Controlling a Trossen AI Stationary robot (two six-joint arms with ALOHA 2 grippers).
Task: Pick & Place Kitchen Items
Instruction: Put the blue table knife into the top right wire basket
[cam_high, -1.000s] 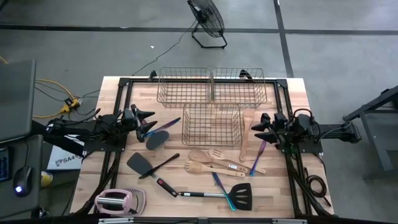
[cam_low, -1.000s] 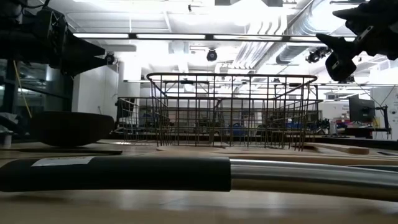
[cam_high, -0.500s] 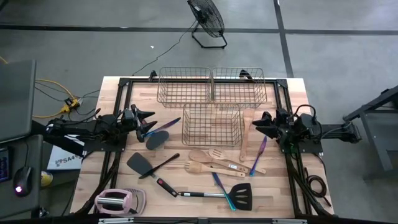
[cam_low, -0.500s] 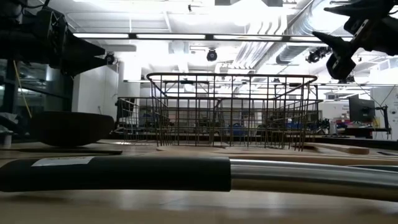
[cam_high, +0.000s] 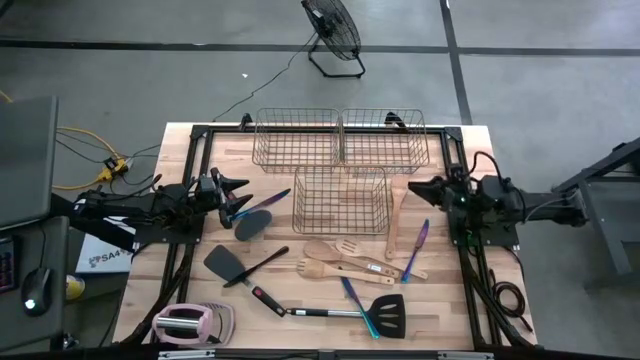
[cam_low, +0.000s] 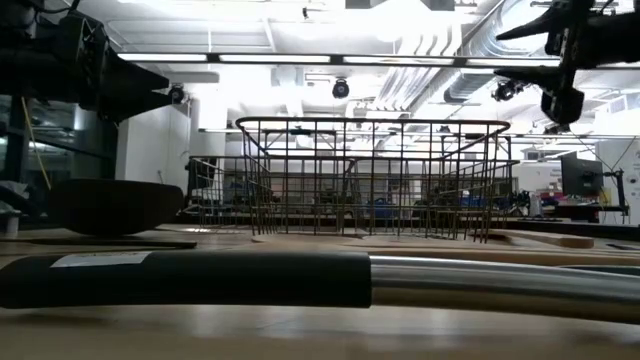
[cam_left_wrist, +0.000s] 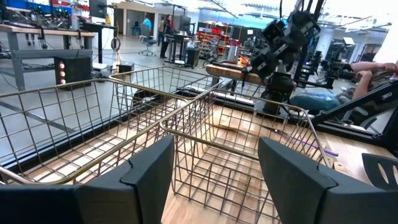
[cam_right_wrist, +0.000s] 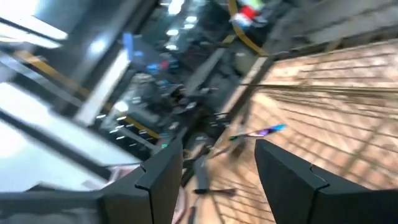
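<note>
Kitchen items lie flat on the wooden table (cam_high: 180, 150). They are a black spoon (cam_high: 253, 225), a black spatula (cam_high: 225, 264), pale wooden spoons (cam_high: 335, 257), a wooden spatula (cam_high: 392, 225), thin purple-teal pieces (cam_high: 415, 248) (cam_high: 358, 305), and a black slotted spatula with a metal handle (cam_high: 385, 310). My left gripper (cam_high: 240, 193) (cam_left_wrist: 214, 162) hovers open at the table's left, level, above the black spoon. My right gripper (cam_high: 413, 186) (cam_right_wrist: 217, 168) hovers open at the table's right, level, above the wooden spatula's far end. Neither holds anything.
Three copper wire baskets stand mid-table: two at the far edge (cam_high: 296, 137) (cam_high: 385, 137) and one nearer (cam_high: 340, 197), between the two grippers. A pink-and-white gadget (cam_high: 190, 322) sits at the near left corner. A black frame (cam_high: 200, 130) runs around the table.
My right gripper has risen and rolled about its own pointing line, staying open over the table's right side. The utensils have not moved.
</note>
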